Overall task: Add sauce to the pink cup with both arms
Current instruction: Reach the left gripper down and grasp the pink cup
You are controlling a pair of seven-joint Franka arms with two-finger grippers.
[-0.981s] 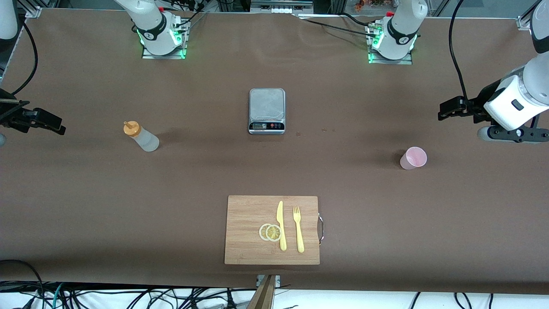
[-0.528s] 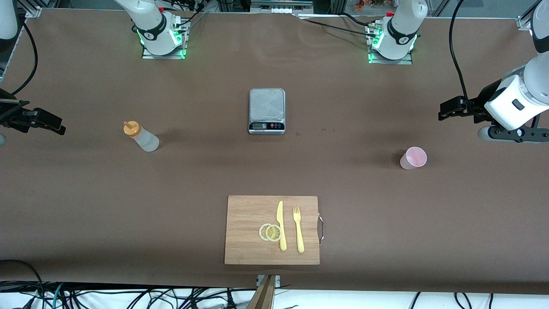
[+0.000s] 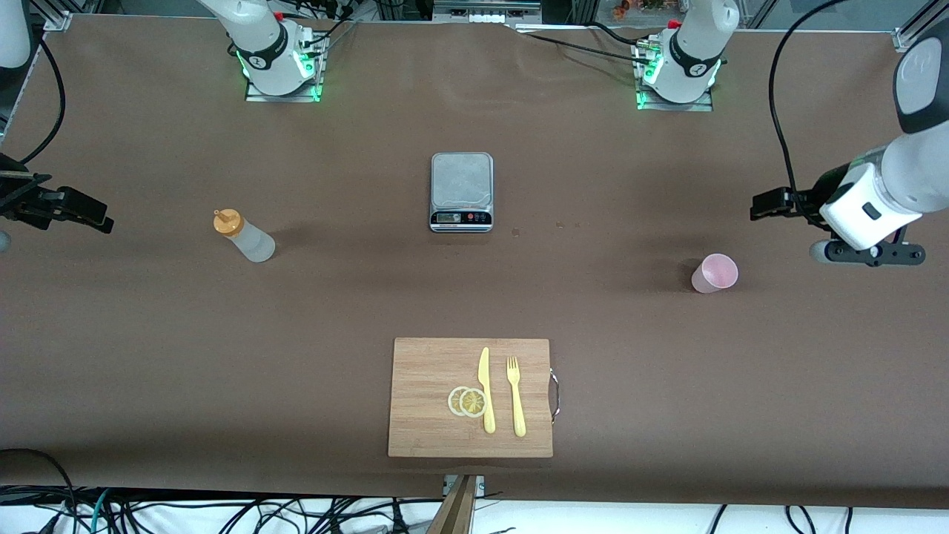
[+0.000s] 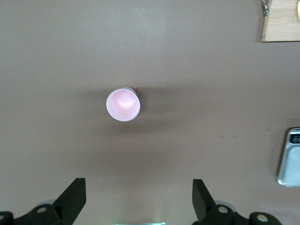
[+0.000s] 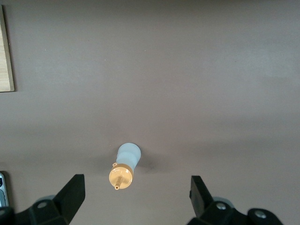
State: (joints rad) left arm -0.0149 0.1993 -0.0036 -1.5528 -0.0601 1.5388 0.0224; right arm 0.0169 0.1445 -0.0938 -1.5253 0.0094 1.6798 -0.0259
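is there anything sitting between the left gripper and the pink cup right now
Nothing visible does. The left gripper, open, hangs over bare table toward the left arm's end, and the pink cup stands upright with only bare brown table between them. The scale and cutting board lie well off to the side.

Scale [image 3: 461, 191] between sauce [image 3: 245, 235] and pink cup [image 3: 715, 273]

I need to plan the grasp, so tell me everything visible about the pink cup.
The pink cup is a small, plain, pale pink tumbler of what looks like plastic, slightly tapered, with no handle. It stands upright and open on the brown table, toward the left arm's end, with nothing touching it. The left wrist view looks straight into it and shows it empty. The open left gripper is apart from it.
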